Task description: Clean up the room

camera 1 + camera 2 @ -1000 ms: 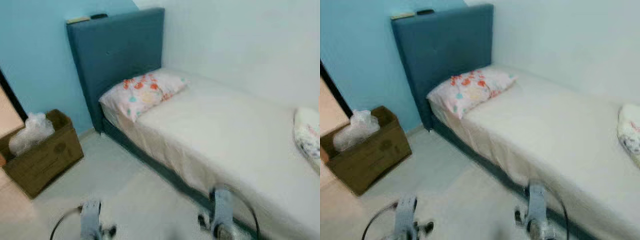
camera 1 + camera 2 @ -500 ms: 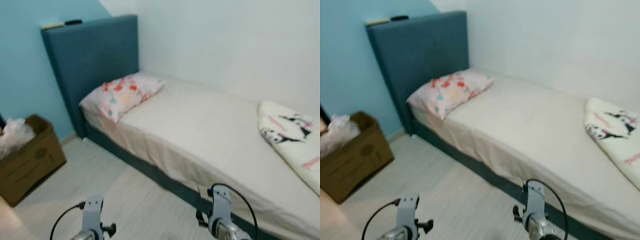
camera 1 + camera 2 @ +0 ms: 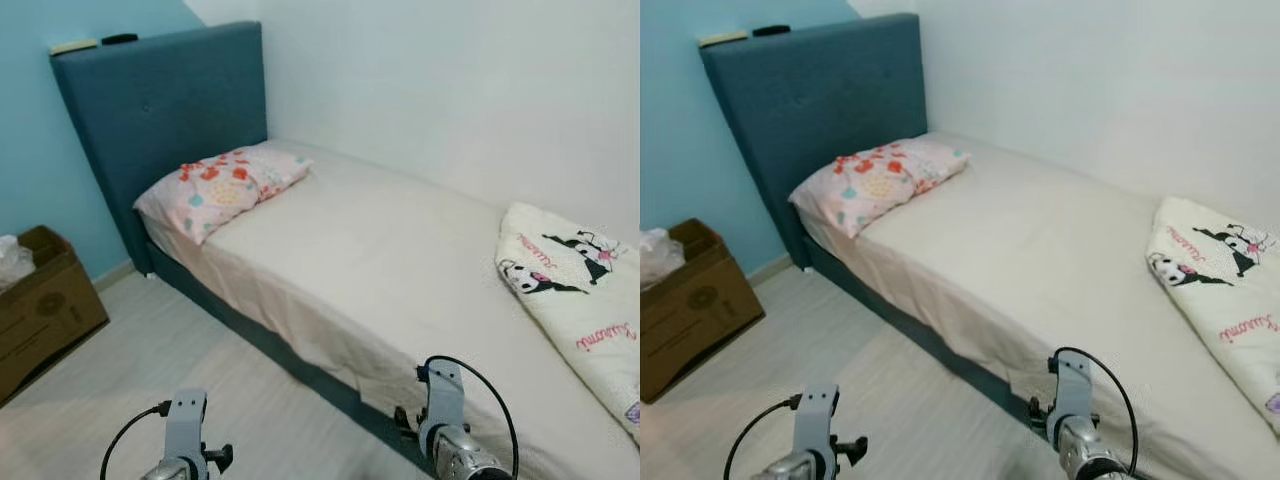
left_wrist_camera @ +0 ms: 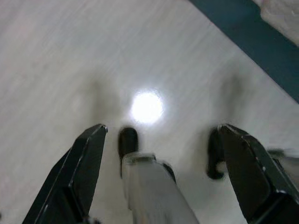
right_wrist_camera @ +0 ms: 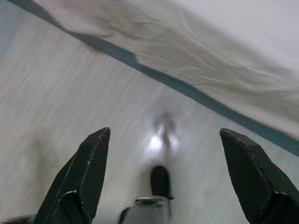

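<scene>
We see the folded blanket (image 3: 575,300) at frame right, long axis running toward lower right; right gripper (image 5: 163,175) nearer, left gripper (image 4: 161,163) farther. Both fingers apart, empty.

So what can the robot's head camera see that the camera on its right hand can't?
The left eye view shows the flowery pillow, the blue headboard, the cartoon blanket and the cardboard box. The right wrist view shows the right gripper, its black fingers spread open above the floor. Both show the bed's sheet edge and pale floor.
</scene>
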`<state>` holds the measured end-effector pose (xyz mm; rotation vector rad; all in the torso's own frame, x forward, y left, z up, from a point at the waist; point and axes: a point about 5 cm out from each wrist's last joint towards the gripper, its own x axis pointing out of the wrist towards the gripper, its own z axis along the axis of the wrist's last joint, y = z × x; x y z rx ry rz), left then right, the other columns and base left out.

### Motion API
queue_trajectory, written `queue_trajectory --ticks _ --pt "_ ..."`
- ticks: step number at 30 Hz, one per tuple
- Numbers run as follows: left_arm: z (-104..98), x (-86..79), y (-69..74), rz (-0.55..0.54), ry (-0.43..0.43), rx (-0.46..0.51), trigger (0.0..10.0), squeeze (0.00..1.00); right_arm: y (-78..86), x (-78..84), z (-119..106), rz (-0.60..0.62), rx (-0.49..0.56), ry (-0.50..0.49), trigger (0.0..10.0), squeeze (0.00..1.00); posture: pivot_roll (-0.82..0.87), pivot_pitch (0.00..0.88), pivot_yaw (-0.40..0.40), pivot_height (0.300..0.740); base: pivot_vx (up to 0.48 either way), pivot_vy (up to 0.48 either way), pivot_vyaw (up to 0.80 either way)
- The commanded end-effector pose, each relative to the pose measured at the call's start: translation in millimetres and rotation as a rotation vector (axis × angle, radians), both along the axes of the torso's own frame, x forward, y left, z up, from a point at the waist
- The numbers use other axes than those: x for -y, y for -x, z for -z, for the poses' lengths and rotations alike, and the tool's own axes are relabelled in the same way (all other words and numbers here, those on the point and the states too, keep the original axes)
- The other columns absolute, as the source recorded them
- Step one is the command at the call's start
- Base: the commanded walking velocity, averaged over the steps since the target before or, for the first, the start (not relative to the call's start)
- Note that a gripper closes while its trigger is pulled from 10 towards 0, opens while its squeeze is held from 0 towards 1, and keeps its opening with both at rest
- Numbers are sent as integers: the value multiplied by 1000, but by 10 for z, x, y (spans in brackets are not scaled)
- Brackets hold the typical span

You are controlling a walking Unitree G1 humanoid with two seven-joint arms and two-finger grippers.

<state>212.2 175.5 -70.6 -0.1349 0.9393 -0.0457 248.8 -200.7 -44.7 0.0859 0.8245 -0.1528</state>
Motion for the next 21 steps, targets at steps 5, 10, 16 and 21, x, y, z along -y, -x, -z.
queue_trajectory --ticks 5,10,16,21 --pt "6 -15 12 8 -4 -8 10000 0 2 -16 4 -3 -1 1 10000 0 16 0 -20 728 0 -480 0" --pt "23 -16 44 11 -4 -17 10000 0 -3 2 -3 5 6 0 10000 0 5 0 -10 728 0 -480 0" --pt "71 8 127 24 -7 -42 10000 0 15 99 -10 37 12 8 10000 0 -7 0 -3 728 0 -480 0" --pt "62 15 109 23 -1 -37 10000 0 30 124 -5 57 12 2 10000 0 -11 0 -15 728 0 -480 0"
